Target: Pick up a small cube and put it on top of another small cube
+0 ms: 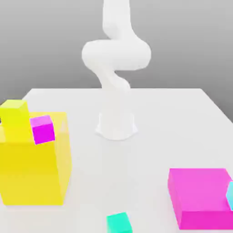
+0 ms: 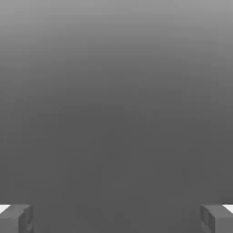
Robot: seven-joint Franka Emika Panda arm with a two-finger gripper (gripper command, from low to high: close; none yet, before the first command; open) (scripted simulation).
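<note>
So the small stuff is spread out over the white tabletop [image 1: 164, 118]. A small teal cube [image 1: 119, 223] is sat on its own near the front edge, with bare surface on every side. A small magenta cube [image 1: 43, 129] is perched on the big yellow block [image 1: 34, 170] at the exterior view's left, touching a tall yellow block [image 1: 16, 120] beside it. A bit of light-blue cube [image 1: 230, 195] can be seen at the exterior view's right edge, against the big magenta block [image 1: 200, 198].

The gripper [image 2: 116, 218] is spread wide in the hand view, its two grey fingertips [image 2: 16, 218] far apart with nothing held between them, just plain grey backdrop ahead. The arm [image 1: 116, 68] is folded up above its base at the back of the tabletop.

Handling-wise, the teal cube is probably the easy pick: likely light, rigid, flat-sided, not fragile. It should be taken from above across two opposite vertical faces, centred, so it isn't twisted when squeezed. Smooth faces could be a little slippery, so a square, mid-height grip would be favoured. The magenta one looks like a fair landing spot, though its neighbour crowds one side.
</note>
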